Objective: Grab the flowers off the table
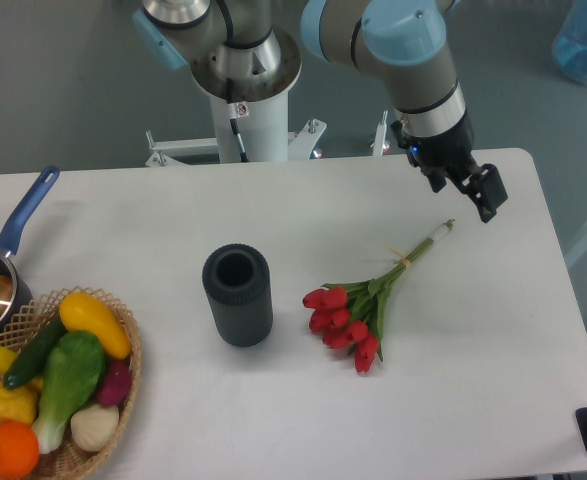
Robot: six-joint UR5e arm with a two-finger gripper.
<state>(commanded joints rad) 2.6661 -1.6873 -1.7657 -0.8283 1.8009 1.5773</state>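
Seen from the fixed camera, the flowers (358, 312) lay flat on the white table (493, 400), red heads toward the near edge, banded stems pointing up toward the gripper (470, 194). The gripper hung just above the stem tips, holding nothing; its jaws stood wide apart. A dark cylinder (238, 295) stood upright left of the tulips, its open mouth showing only a dark hollow. At the near left corner, a wicker basket (123, 395) held a yellow squash, green vegetables, an orange and other produce. Behind it, a blue-handled saucepan (13, 250) held something pale, partly cut off.
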